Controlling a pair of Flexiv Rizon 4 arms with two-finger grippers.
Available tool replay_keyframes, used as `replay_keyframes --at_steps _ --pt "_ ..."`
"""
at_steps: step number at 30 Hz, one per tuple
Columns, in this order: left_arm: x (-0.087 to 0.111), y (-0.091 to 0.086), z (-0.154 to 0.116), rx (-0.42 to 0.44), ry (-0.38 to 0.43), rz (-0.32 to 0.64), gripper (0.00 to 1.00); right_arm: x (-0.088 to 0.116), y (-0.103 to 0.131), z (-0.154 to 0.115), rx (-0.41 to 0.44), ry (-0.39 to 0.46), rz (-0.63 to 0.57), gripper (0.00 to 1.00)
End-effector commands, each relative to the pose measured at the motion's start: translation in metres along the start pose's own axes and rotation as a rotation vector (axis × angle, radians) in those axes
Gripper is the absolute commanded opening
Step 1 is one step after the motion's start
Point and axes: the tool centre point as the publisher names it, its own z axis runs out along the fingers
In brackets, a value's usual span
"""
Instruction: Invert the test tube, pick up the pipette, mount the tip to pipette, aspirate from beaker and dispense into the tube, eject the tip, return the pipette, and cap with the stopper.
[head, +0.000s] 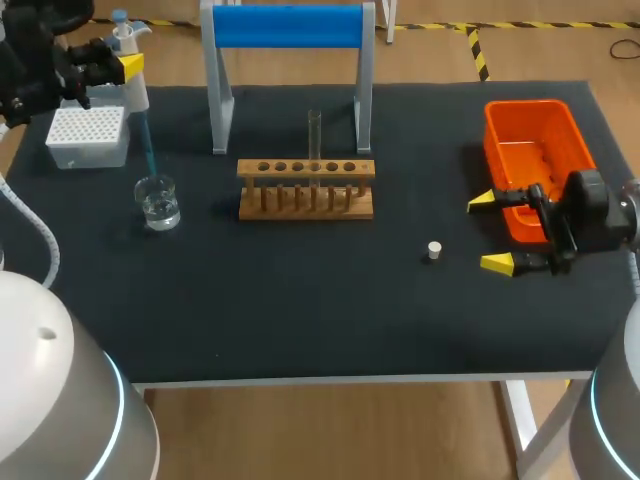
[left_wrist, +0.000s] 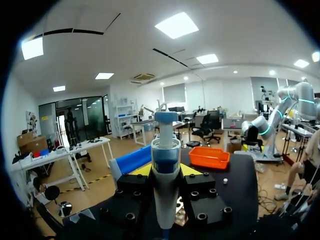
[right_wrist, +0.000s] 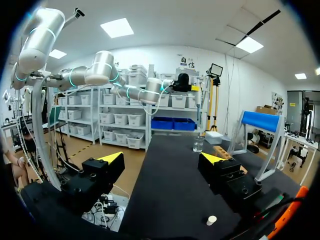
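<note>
Currently, left claw tight around pipette, tip at beaker; right claw open.

Head view high above the table; wrist views level, from opposite ends, stopper in each.

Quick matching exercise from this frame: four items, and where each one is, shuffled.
Items:
1. pipette
2. test tube
3. stopper
4. orange bin

Places:
A. upright in the wooden rack
B. along the right edge of the table
C. gripped by the left pincer, over the beaker
D. loose on the table, near the open right pincer

Pairs: 1-C, 2-A, 3-D, 4-B
</note>
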Motion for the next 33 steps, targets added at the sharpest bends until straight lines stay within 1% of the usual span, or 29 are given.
replay_keyframes --at_steps 1,20,24,28,33 --pt "0.000 0.001 0.000 0.002 -0.001 0.001 0.00 0.001 0.000 -0.001 0.001 0.000 -0.001 1.00" --pt "0.000 0.001 0.000 0.002 -0.001 0.001 0.00 0.001 0.000 -0.001 0.001 0.000 -0.001 1.00" --pt "0.000 0.001 0.000 0.002 -0.001 0.001 0.00 -0.004 -0.002 0.020 0.014 -0.021 0.024 1.00" --pt "0.000 0.001 0.000 0.002 -0.001 0.001 0.00 -0.010 -0.002 0.046 0.039 -0.021 0.035 1.00" --pt "0.000 0.001 0.000 0.002 -0.001 0.001 0.00 -0.016 0.000 0.079 0.076 -0.041 0.049 1.00"
